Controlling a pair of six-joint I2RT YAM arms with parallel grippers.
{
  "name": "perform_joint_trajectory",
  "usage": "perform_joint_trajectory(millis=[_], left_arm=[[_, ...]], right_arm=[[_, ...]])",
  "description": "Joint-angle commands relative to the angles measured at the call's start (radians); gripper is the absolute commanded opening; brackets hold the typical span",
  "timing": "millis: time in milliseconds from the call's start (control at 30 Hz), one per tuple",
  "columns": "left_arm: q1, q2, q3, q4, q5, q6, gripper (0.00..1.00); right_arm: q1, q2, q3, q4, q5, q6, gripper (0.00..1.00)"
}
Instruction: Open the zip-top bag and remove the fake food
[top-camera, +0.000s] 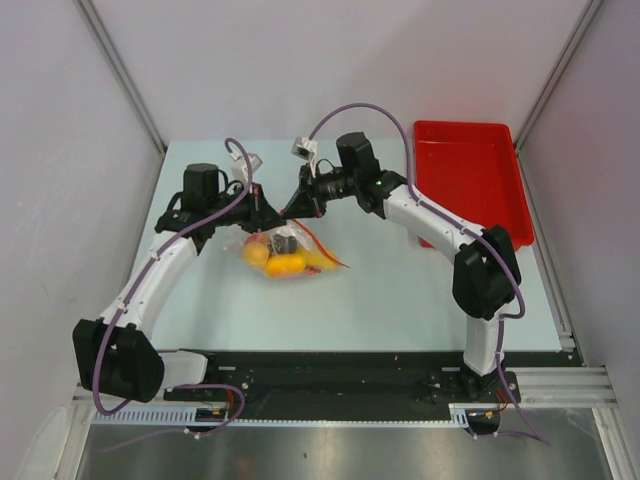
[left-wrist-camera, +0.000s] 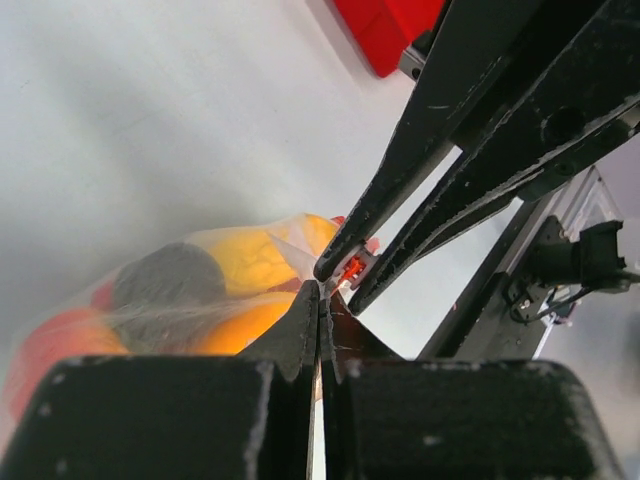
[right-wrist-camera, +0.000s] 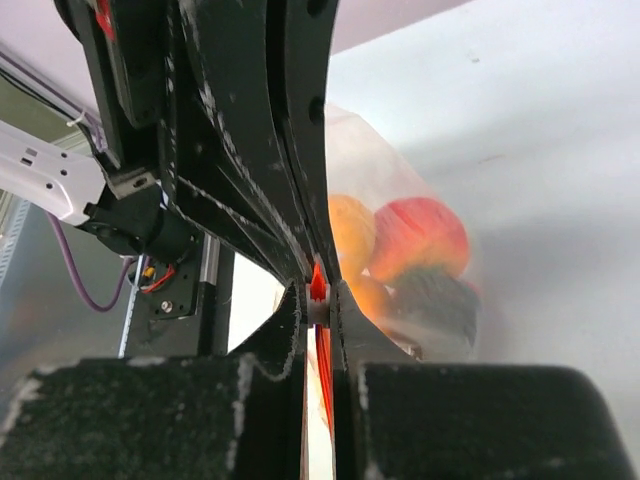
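Observation:
The zip-top bag (top-camera: 300, 243) lies mid-table, its top edge lifted between both grippers. Inside it is the fake food (top-camera: 285, 264): orange and yellow pieces, a dark round one (left-wrist-camera: 165, 280) and a peach-red fruit (right-wrist-camera: 425, 232). My left gripper (top-camera: 262, 217) is shut on the clear plastic at the bag's top edge, its tips (left-wrist-camera: 320, 292) pressed together. My right gripper (top-camera: 293, 207) comes in from the opposite side and is shut on the orange-red zip strip (right-wrist-camera: 319, 285), tip to tip with the left one. The two grippers nearly touch above the bag.
A red rectangular tray (top-camera: 470, 180) stands at the back right of the table, behind the right arm. Grey walls close in the table on three sides. The arm bases and a black rail run along the near edge.

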Motion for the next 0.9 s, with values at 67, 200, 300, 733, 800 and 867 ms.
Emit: perform_joint_trajectory(millis=[67,200,300,733,800,867], left_arm=[[0.015,-0.084,-0.021,0.172,-0.049,-0.128,0.0],[0.038,-0.096,-0.009,0.146,-0.083,-0.129,0.0],[0.076,-0.116,-0.013,0.152,-0.135,-0.163,0.0],[0.117,-0.108,0.048,0.149,-0.215,-0.179,0.0],[0.124,-0.104,0.051,0.147,-0.209,-0.177,0.0],[0.127,-0.099,0.054,0.152,-0.19,-0.177,0.0]], right_arm=[[-0.026,-0.092,-0.082,-0.002,0.053,-0.05,0.0],[-0.04,-0.118,-0.126,-0.022,0.054,-0.058,0.0],[-0.048,-0.166,-0.221,-0.021,0.066,-0.078,0.0],[-0.066,-0.408,-0.691,-0.002,0.217,-0.059,0.01],[-0.068,-0.429,-0.732,-0.005,0.246,-0.056,0.03],[-0.068,-0.455,-0.772,-0.027,0.264,-0.05,0.06]])
